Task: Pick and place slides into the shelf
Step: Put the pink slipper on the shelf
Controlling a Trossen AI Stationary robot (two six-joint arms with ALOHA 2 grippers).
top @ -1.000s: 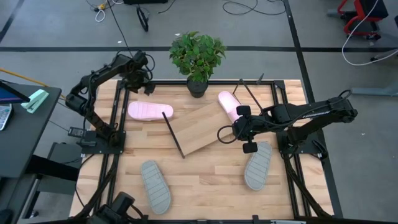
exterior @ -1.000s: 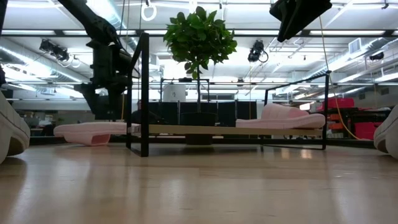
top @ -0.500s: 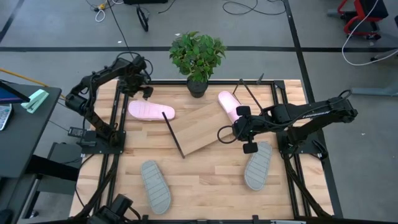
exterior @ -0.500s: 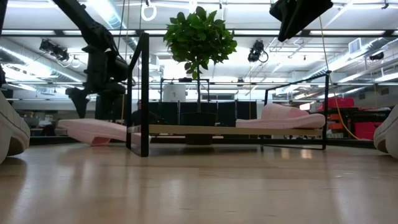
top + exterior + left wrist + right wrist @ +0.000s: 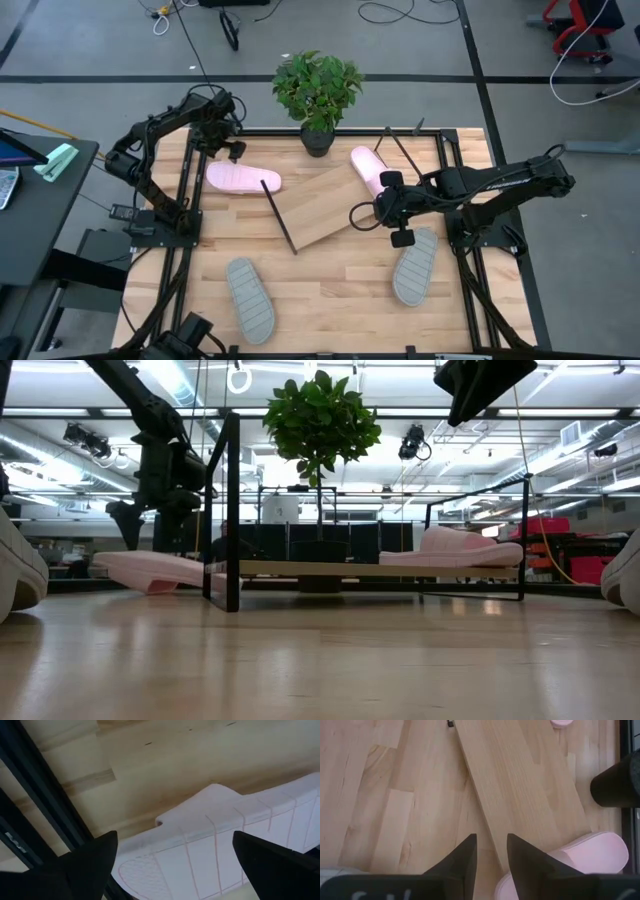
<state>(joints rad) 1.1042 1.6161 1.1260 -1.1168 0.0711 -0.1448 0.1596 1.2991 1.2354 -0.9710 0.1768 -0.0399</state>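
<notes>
- While lying flat under everything, wooden tabletop [image 5: 330,290] framed by black rails.
- At centre, slanted shelf [image 5: 320,205] on black wire frame, board running from 8 toward 2 o'clock.
- Behind it at 12 o'clock, potted plant [image 5: 318,88].
- At 9 o'clock off the shelf, left pink slide [image 5: 242,178], one end low beside the shelf's edge, tilted in the low view.
- At 1 o'clock, right pink slide [image 5: 366,168] on the shelf's upper end.
- At 7 o'clock, left grey slide [image 5: 249,298]; at 4 o'clock, right grey slide [image 5: 414,265], both on the tabletop.
- Above the left pink slide's outer end, left gripper [image 5: 226,150], fingers spread wide, holding nothing.
- Above the shelf's 3 o'clock edge, right gripper [image 5: 360,216], fingers narrowly apart, empty.
</notes>
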